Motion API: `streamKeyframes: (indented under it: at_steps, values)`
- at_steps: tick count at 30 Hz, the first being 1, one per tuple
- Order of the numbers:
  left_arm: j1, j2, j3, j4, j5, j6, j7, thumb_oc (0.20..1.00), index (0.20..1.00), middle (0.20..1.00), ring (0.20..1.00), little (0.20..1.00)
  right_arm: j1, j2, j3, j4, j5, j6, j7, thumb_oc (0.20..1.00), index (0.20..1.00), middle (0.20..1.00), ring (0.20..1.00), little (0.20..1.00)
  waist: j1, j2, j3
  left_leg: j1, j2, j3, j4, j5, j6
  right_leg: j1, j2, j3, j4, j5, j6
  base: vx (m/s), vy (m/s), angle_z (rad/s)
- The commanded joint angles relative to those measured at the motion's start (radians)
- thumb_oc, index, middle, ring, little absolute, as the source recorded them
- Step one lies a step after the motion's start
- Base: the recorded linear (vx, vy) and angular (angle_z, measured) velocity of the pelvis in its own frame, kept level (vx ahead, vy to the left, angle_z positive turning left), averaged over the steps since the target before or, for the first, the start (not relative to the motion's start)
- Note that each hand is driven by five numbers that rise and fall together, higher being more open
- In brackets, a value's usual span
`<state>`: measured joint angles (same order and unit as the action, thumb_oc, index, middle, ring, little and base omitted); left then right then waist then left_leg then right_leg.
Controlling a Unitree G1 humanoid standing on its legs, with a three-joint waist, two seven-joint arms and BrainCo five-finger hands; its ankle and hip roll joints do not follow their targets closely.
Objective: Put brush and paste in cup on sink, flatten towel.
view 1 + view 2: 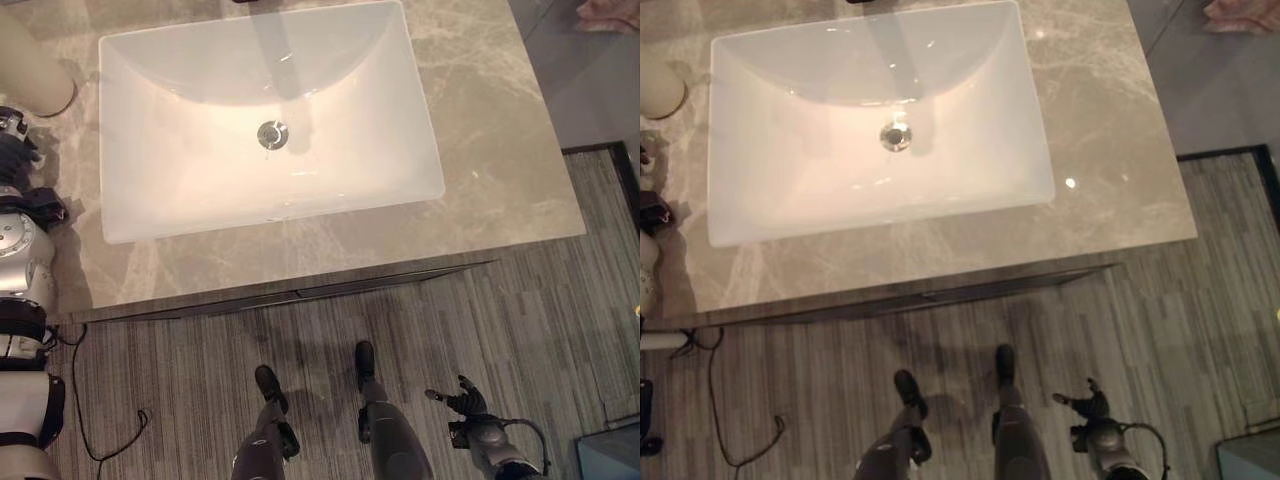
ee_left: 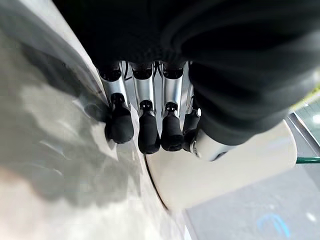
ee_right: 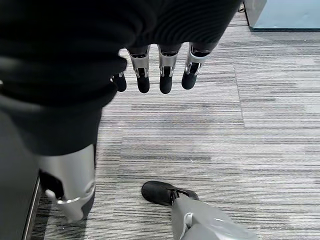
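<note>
Left hand at the cup, right hand idle over the floor

The cream cup (image 1: 30, 70) stands on the marble counter (image 1: 500, 170) at the far left corner, just beside the white rectangular sink (image 1: 270, 120); its rounded, glossy wall (ceramic, I judge) should be stiff, slick and breakable, best taken around the body. The left hand (image 2: 150, 125) is held level with fingers (image 2: 121, 125) curled nearly shut, dark tips near the cup's side; I cannot tell if they touch. The right hand (image 3: 160, 75) hangs relaxed and holding nothing above the striped carpet (image 3: 240, 150). A pink cloth (image 1: 610, 12), possibly the towel, lies at the far right, soft and limp. I cannot make out brush or paste.
</note>
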<state>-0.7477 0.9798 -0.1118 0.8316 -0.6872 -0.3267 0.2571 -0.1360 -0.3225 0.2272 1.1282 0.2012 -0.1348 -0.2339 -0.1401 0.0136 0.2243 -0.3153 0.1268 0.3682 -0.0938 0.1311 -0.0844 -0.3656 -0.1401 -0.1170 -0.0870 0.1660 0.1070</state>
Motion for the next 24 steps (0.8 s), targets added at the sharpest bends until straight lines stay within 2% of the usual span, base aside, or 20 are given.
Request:
streamKeyframes:
  at_steps: [1,7,14,15,18,20,24]
  values:
    - [-0.090,0.075,0.023,0.094,0.019,-0.023,0.002,0.200,0.200,0.200,0.200,0.200,0.009,-0.028,-0.003,0.029,0.009,-0.005,0.006,1.000,1.000,1.000,1.000,1.000,0.005,0.015,-0.013,0.050,-0.001,-0.030,0.007,-0.028,-0.066,-0.002,-0.072,0.017,0.000,0.041,0.106,0.00,0.000,0.00]
    - [-0.186,0.092,-0.033,0.160,0.028,-0.014,0.003,0.200,0.200,0.200,0.200,0.200,0.012,-0.039,0.001,0.027,0.010,-0.005,0.005,1.000,1.000,1.000,1.000,1.000,-0.010,0.008,-0.011,0.043,-0.002,-0.027,0.007,-0.029,-0.065,-0.014,-0.069,0.023,0.000,0.047,0.111,0.00,0.012,-0.01]
    - [-0.386,0.106,-0.158,0.275,0.046,0.001,0.023,0.200,0.200,0.200,0.200,0.200,0.032,-0.054,0.021,-0.047,0.031,-0.028,0.010,1.000,1.000,1.000,1.000,1.000,-0.037,-0.027,-0.021,0.022,0.007,-0.023,0.007,-0.029,-0.063,-0.041,-0.057,0.033,0.000,0.074,0.122,0.01,0.041,-0.08]
    - [-0.416,0.106,-0.169,0.289,0.046,0.002,0.031,0.200,0.200,0.200,0.200,0.200,0.039,-0.052,0.028,-0.048,0.023,-0.026,0.012,1.000,1.000,1.000,1.000,1.000,-0.038,-0.028,-0.028,0.029,0.008,-0.036,0.007,-0.059,-0.069,-0.034,-0.055,0.040,0.000,0.057,0.135,0.09,0.089,-0.05]
    - [-0.469,0.088,-0.192,0.311,0.055,0.003,0.059,0.200,0.200,0.200,0.200,0.200,0.051,-0.050,0.061,-0.064,0.000,-0.024,0.022,1.000,1.000,1.000,1.000,1.000,-0.046,-0.041,-0.028,0.025,0.012,-0.035,0.007,-0.063,-0.067,-0.037,-0.049,0.043,0.000,0.064,0.139,0.03,0.029,-0.02]
    - [-0.562,0.066,-0.260,0.327,0.087,0.015,0.087,0.200,0.200,0.200,0.200,0.200,0.081,-0.055,0.096,-0.111,-0.021,-0.024,0.038,1.000,1.000,1.000,1.000,1.000,-0.057,-0.057,-0.035,0.015,0.018,-0.045,0.007,-0.061,-0.067,-0.041,-0.045,0.041,0.000,0.069,0.139,0.00,0.000,0.00]
    - [-0.590,0.031,-0.291,0.315,0.129,0.015,0.112,0.200,0.200,0.200,0.200,0.200,0.101,-0.047,0.105,-0.133,-0.020,-0.028,0.044,1.000,1.000,1.000,1.000,1.000,-0.061,-0.069,-0.040,0.008,0.021,-0.053,0.007,-0.059,-0.067,-0.042,-0.045,0.039,0.000,0.062,0.137,0.00,0.000,0.00]
